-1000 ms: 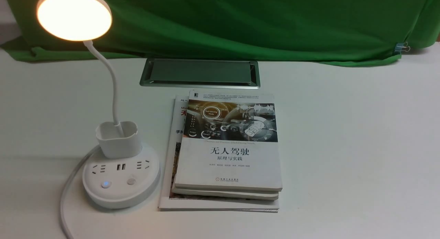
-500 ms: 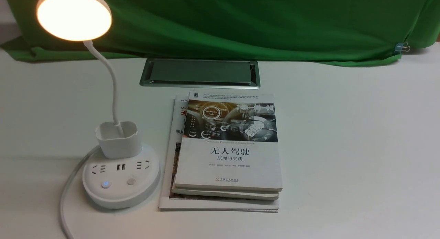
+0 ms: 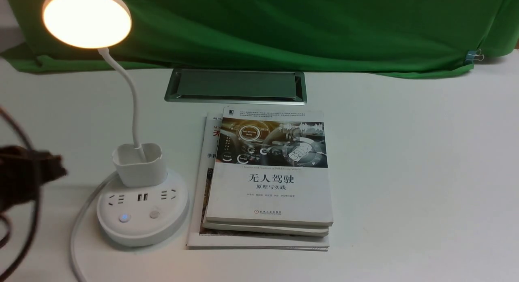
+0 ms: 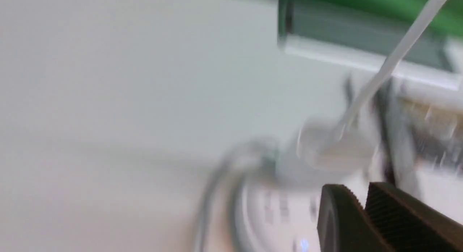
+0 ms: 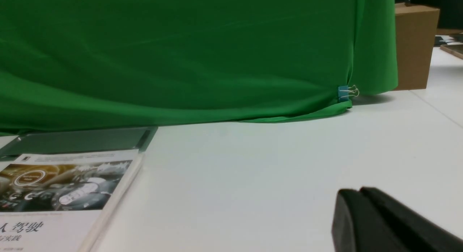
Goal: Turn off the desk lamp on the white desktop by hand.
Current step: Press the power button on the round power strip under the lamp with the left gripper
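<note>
The desk lamp point(image 3: 142, 217) stands lit on the white desktop point(image 3: 405, 160) at the front left, its round head point(image 3: 87, 19) glowing warm. On its base a blue-lit button point(image 3: 124, 217) sits beside a plain one point(image 3: 154, 213). My left gripper point(image 3: 58, 168), a blurred dark shape with trailing cables, reaches in from the left edge, apart from the lamp. In the left wrist view the left gripper point(image 4: 356, 190) is shut with nothing in it, above the blurred base point(image 4: 275, 208). My right gripper point(image 5: 356, 192) is shut over bare desktop and does not show in the front view.
A stack of books point(image 3: 267, 180) lies right beside the lamp base. A silver-framed hatch point(image 3: 236, 85) is set in the desktop behind them. Green cloth point(image 3: 284, 26) hangs along the back. The lamp's white cord point(image 3: 75, 241) curves off the front-left edge. A cardboard box point(image 5: 416, 45) stands far right.
My left arm has come into the front view from the left edge, toward the lamp. The lamp stays lit and nothing else has moved.
</note>
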You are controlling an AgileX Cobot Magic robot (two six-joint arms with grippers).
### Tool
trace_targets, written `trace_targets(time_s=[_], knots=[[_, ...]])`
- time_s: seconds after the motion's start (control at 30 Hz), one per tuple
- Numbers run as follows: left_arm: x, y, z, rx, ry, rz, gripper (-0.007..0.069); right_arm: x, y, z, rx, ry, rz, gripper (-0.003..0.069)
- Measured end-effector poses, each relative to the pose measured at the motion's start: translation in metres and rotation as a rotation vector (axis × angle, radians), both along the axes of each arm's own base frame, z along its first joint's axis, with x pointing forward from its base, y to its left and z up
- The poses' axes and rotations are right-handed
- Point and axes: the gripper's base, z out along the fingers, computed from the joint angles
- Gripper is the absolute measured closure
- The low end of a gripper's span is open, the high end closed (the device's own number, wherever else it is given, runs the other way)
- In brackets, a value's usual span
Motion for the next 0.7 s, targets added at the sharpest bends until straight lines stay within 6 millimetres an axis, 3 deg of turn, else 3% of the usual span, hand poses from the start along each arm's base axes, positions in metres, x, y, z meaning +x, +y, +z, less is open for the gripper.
trace_targets(time_s=[0.07, 0.27, 0.5, 0.7], knots=[[0.023, -0.008, -0.015, 0.001, 0.229, -0.126, 0.0533, 0.000, 0.000, 0.000, 0.000, 0.000, 0.000, 0.0622], [0.065, -0.034, -0.017, 0.047, 0.404, -0.315, 0.0533, 0.000, 0.000, 0.000, 0.000, 0.000, 0.000, 0.0622], [0.083, -0.079, -0.035, 0.249, 0.529, -0.426, 0.0555, 0.000, 0.000, 0.000, 0.000, 0.000, 0.000, 0.0622], [0.094, -0.086, -0.057, 0.275, 0.582, -0.436, 0.0610, 0.000, 0.000, 0.000, 0.000, 0.000, 0.000, 0.0622]])
